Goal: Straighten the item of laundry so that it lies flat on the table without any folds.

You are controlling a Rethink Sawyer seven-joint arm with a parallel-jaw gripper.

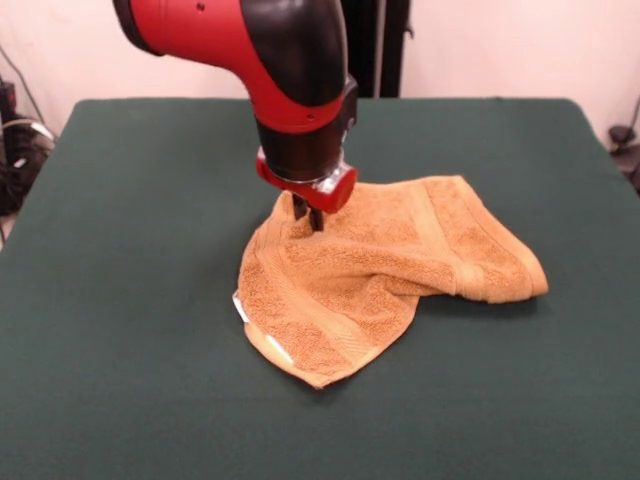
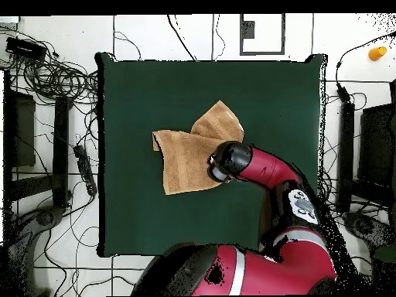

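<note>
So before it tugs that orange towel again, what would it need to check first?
1. Towel lies flat: not ok; it is bunched, with one part folded over toward the front view's right.
2. Gripper reaches the cloth: ok; its tips press into the towel's far edge.
3. Jaws closed on fabric: cannot tell; the tips are sunk in the terry.
4. Room to spread: ok; bare green table surrounds the towel on all sides.
5. Towel away from table edges: ok; the overhead view shows it near the middle.
6. White tag free: ok; it shows at the towel's near-left edge.
</note>
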